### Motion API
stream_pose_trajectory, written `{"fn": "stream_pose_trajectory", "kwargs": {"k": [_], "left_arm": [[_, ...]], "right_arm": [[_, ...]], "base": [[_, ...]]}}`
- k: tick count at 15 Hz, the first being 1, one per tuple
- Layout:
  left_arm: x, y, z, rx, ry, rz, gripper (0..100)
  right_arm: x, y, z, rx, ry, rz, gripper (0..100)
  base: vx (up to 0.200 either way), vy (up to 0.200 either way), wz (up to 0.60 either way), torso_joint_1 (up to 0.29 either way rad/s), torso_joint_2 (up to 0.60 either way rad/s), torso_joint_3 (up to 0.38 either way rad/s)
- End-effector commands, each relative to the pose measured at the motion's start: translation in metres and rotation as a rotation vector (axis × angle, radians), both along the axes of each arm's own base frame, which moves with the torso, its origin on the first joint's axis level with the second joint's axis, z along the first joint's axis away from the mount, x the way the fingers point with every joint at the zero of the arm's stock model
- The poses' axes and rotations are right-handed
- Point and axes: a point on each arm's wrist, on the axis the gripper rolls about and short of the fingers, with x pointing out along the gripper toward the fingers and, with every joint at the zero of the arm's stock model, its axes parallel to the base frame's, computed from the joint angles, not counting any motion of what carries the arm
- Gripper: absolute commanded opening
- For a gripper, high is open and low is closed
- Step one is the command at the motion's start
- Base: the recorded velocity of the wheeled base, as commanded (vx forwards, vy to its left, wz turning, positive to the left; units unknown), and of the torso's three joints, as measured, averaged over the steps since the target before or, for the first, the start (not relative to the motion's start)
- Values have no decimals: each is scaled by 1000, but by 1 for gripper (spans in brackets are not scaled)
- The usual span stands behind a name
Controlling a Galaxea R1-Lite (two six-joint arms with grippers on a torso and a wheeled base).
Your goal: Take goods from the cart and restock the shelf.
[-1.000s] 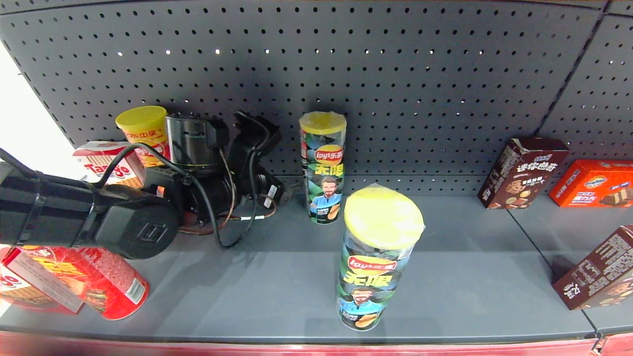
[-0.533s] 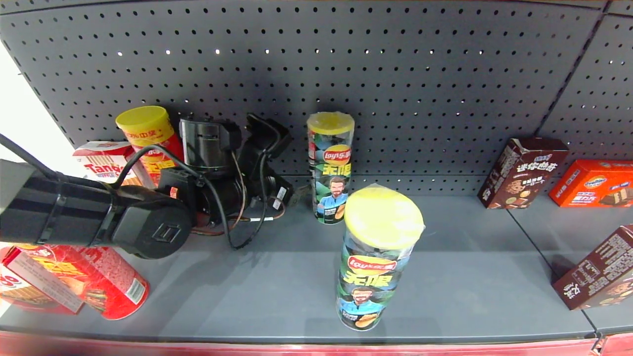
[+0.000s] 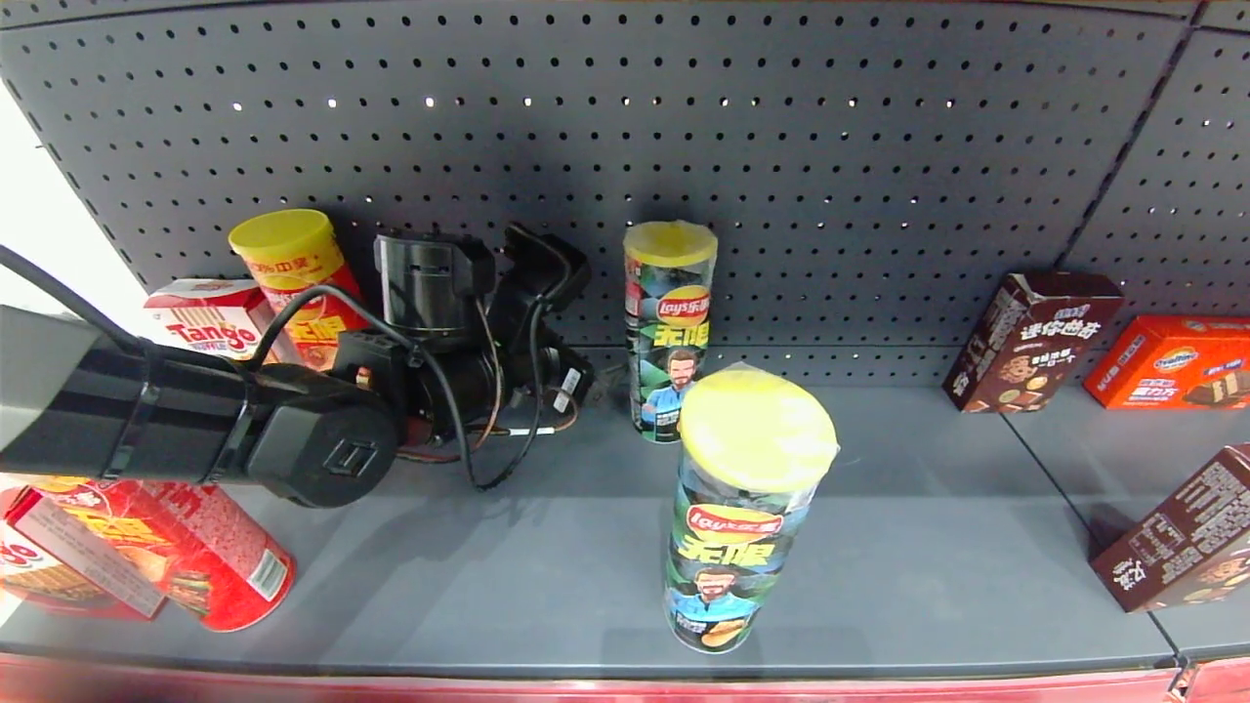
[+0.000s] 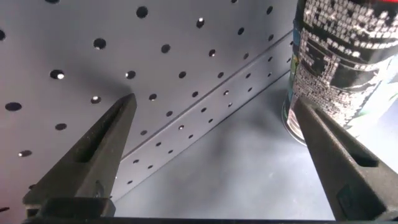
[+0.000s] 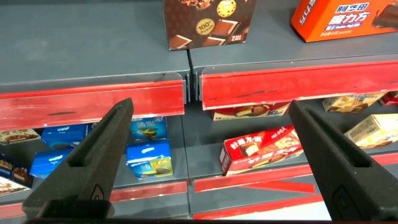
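- Robot's left hand (image 4: pixel 214 102): fingers spread wide, nothing between them. It sits low over the shelf (image 3: pixel 928 547) near the back, just beside the rear chip can (image 3: pixel 672 332). The right hand (image 5: pixel 210 104) is also spread and empty, facing the lower racks.
- Nearest risk: the front chip can (image 3: pixel 742 508) stands upright close to the shelf lip. An arm pulling back carelessly could clip it and send it off the edge.
- Left front: a red can (image 3: pixel 210 557) stands upright under the arm. It is tall and could tip if brushed.
- Mid shelf: the rear chip can is upright, tall and narrow. In the left wrist view one finger ends right at its base; contact cannot be told. A low sideways nudge could topple it toward the front can.
- A cable (image 3: pixel 449 430) loops loose off the wrist and could snag the yellow-lidded can (image 3: pixel 293 268) close behind.
- Far: the pegboard (image 3: pixel 781 146) is close behind the fingers, so there is little room and a fingertip may scrape or catch.
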Motion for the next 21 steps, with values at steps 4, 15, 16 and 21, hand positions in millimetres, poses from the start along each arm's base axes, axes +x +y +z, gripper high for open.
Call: {"fn": "stream_pose_trajectory", "kwargs": {"k": [4,15,16,21], "left_arm": [[3,-4,-1,-1,-2,-6,100],[-38,6,51,-51,-97,-26,100],[-48,6,59,-64,-114,-36,100],[-107,37,79,-96,-172,-1,100]], "right_arm": [[0,0,0,0,2,1,100],[0,0,0,0,2,1,100],[0,0,0,0,2,1,100],[0,0,0,0,2,1,100]], "base": [[0,0,0,0,0,0],[0,0,0,0,0,0],[0,0,0,0,0,0],[0,0,0,0,0,0]]}}
